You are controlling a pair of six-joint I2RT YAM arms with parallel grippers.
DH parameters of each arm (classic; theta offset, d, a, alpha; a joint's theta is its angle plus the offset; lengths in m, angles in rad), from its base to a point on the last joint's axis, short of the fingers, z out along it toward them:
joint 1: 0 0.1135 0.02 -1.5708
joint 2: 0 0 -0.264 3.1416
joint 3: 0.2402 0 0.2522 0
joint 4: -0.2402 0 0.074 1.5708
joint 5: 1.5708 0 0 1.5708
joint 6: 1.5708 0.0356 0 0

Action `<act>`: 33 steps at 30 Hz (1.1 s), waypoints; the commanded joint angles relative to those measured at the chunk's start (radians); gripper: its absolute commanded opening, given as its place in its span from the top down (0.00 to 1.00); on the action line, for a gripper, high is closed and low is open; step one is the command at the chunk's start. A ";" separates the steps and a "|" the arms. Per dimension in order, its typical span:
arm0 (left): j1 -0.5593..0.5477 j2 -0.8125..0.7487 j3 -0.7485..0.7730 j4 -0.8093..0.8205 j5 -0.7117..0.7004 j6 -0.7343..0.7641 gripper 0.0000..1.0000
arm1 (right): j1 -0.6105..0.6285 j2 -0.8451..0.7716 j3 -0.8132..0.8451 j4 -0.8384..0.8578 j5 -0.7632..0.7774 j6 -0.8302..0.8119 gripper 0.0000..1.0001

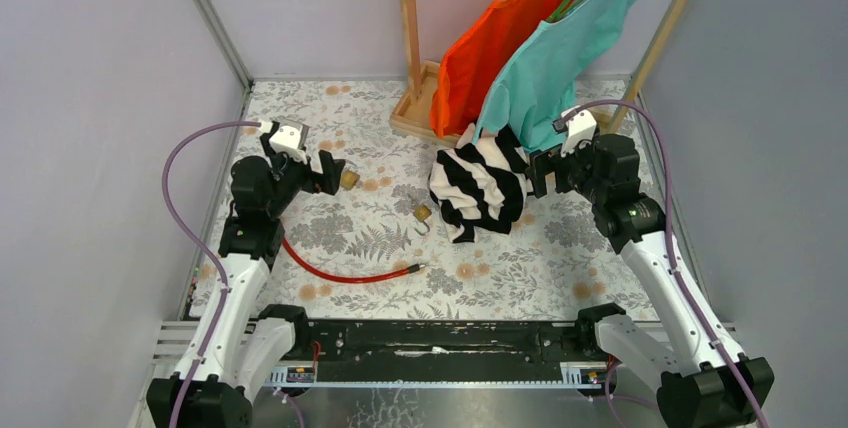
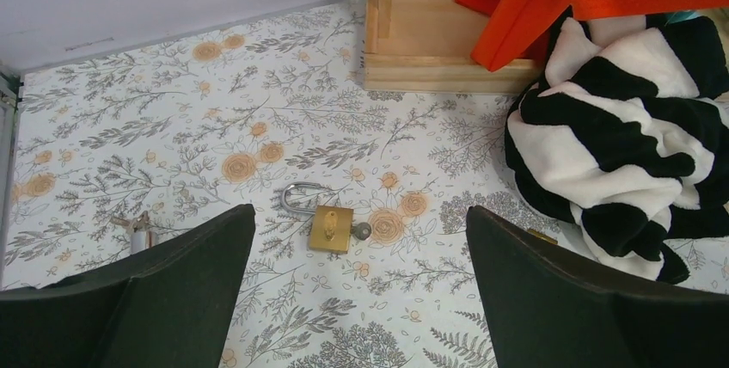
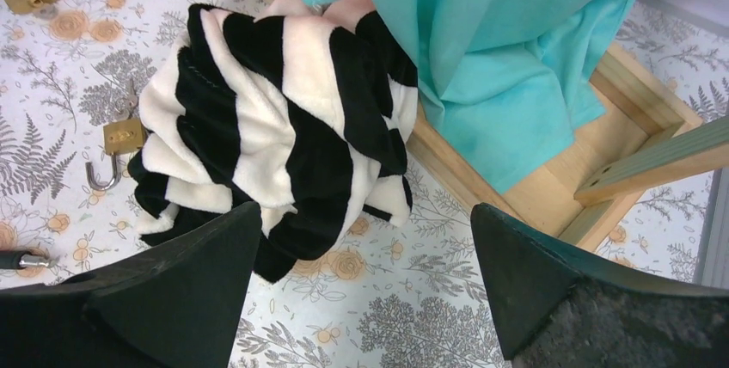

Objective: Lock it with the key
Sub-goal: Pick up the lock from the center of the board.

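The black-and-white striped fleece (image 3: 284, 127) slumps beside the wooden rack base (image 3: 533, 192). My right gripper (image 3: 365, 209) hangs above it, spread wide and empty, apparently lining up a grasp. My left gripper (image 2: 358, 213) is likewise released and holds nothing; its fingers frame the brass padlock (image 2: 331, 229), I judge to line up an approach. The shackle (image 2: 297, 199) juts toward 10 o'clock, seemingly swung open. The key (image 2: 362, 231) looks to be the dark grey nub touching the body at 3 o'clock.
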 commanded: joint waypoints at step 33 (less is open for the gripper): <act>-0.068 0.153 -0.119 0.132 0.125 0.207 0.00 | 0.078 0.077 -0.007 0.074 -0.166 -0.069 0.01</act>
